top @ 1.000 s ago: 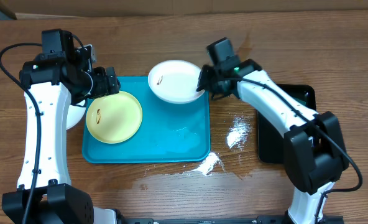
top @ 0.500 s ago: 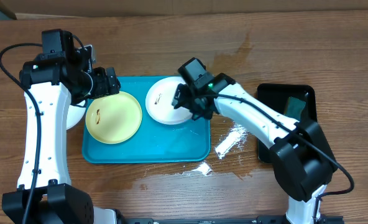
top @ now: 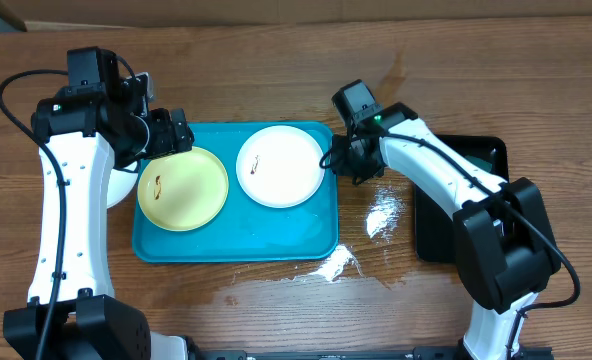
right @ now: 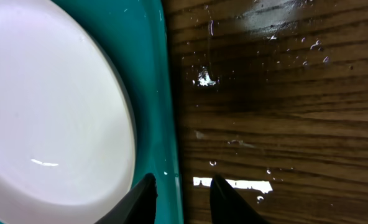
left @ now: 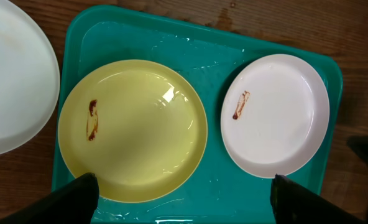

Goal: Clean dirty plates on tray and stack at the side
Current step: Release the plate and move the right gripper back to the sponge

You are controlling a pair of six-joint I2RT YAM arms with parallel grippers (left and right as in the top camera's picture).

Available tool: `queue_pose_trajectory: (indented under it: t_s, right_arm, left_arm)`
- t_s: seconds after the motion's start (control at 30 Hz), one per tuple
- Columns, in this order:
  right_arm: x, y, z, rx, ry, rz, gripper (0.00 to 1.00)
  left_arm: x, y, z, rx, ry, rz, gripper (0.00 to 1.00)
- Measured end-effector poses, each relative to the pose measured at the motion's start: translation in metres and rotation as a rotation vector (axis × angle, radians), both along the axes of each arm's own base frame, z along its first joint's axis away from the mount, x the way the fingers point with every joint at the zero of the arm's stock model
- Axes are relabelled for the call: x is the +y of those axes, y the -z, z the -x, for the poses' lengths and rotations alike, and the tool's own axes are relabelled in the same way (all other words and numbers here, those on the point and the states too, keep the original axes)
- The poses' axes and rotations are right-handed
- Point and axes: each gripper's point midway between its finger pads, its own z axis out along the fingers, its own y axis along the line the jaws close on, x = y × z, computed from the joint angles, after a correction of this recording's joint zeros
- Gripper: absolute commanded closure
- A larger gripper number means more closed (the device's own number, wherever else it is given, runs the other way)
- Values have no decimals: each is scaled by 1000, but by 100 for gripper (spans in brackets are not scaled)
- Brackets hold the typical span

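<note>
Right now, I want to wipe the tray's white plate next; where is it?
Overhead, the white plate lies in the tray's far right corner, right of the yellow plate, the right end effector by its rim.

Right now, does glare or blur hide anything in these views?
Overhead: sharp, with white glare on the wet table beside the tray. Left wrist: sharp, both smears readable, a small highlight on the yellow plate. Right wrist: white plate nearly washed out, glare streaks on wet wood, fingertips soft.
</note>
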Motion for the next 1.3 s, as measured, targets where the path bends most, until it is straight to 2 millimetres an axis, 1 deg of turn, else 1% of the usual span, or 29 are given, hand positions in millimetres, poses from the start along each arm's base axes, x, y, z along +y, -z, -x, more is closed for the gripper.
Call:
queue_pose_trajectory:
  t_s: [0.2, 0.27, 0.33, 0.37, 0.47, 0.53, 0.83, 0.93, 1.2, 1.3]
  right_arm:
    - [7, 17, 1, -19, -29, -32, 72]
    - [11, 20, -2, -27, -36, -51, 78]
    - [14, 25, -3, -25, -49, -59, 88]
    - [14, 27, -2, -20, -51, -59, 90]
    - [14, 31, -2, -18, -47, -59, 91]
    - [13, 31, -2, -20, -48, -57, 96]
    - [7, 32, -4, -25, -37, -30, 96]
    - [-2, 32, -5, -13, -23, -21, 96]
    - [-49, 32, -17, 6, 26, 16, 96]
    - [-61, 32, -20, 6, 30, 28, 96]
  left_arm:
    - [0, 1, 3, 11, 0, 2, 11]
    - [0, 1, 3, 12, 0, 2, 11]
    - [0, 1, 3, 12, 0, 2, 11]
    - [0, 1, 3, 12, 0, 1, 11]
    - [0, 1, 3, 12, 0, 2, 11]
    - [0, 1, 3, 11, 0, 2, 11]
    - [3, 1, 3, 14, -6, -15, 10]
    - [3, 2, 3, 14, -7, -16, 10]
    - [3, 2, 3, 15, -8, -19, 9]
    - [3, 2, 3, 14, -8, -19, 10]
